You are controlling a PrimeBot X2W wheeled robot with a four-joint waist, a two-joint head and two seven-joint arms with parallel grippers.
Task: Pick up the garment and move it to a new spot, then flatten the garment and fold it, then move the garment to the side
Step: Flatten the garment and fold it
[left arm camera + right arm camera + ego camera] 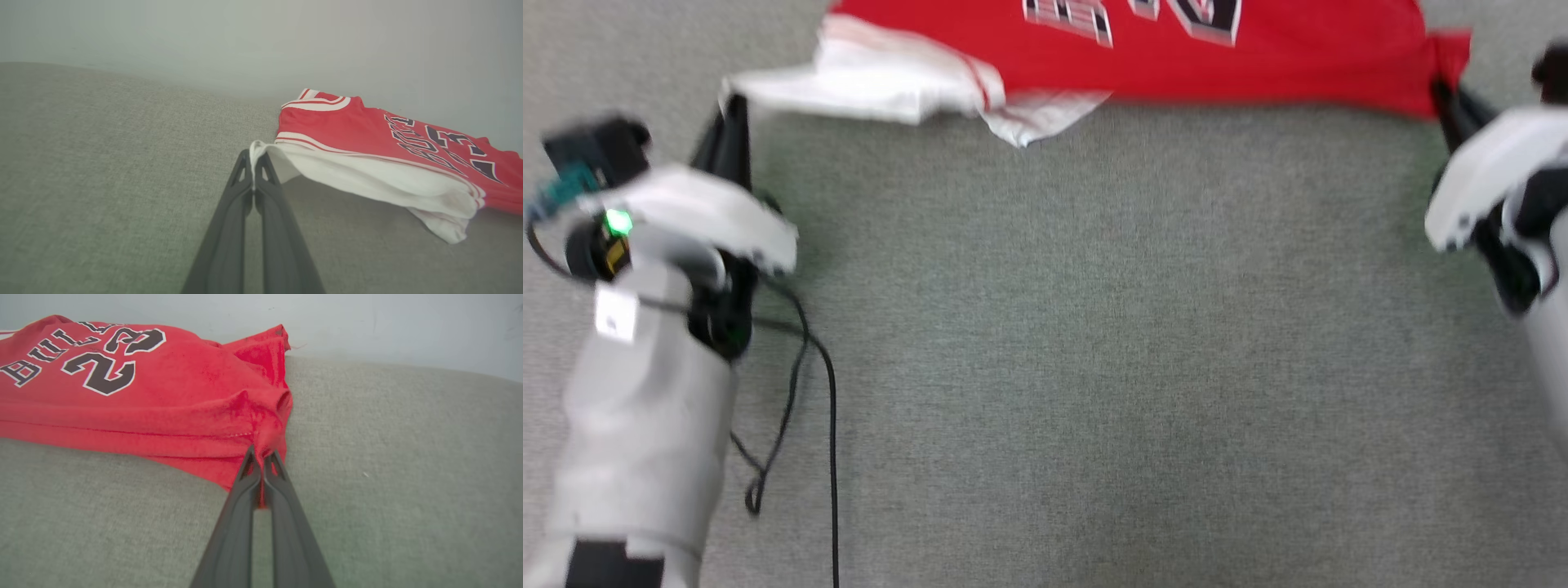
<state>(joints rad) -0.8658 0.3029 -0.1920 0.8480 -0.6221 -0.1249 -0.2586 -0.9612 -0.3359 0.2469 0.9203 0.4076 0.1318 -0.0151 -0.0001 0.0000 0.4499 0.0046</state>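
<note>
The garment is a red jersey with dark lettering, stretched across the top of the head view, its white sleeve bunched at the left. My left gripper is shut on the tip of that white sleeve, seen as a pinch of white cloth in the left wrist view at the left gripper. My right gripper is shut on the red bottom corner, and the right wrist view shows the right gripper pinching a bunch of the garment. The cloth between the two grips is lifted slightly off the surface.
A grey fabric surface spreads below the garment. A thin black cable hangs from my left arm over it. In the wrist views a pale wall rises behind the surface's far edge.
</note>
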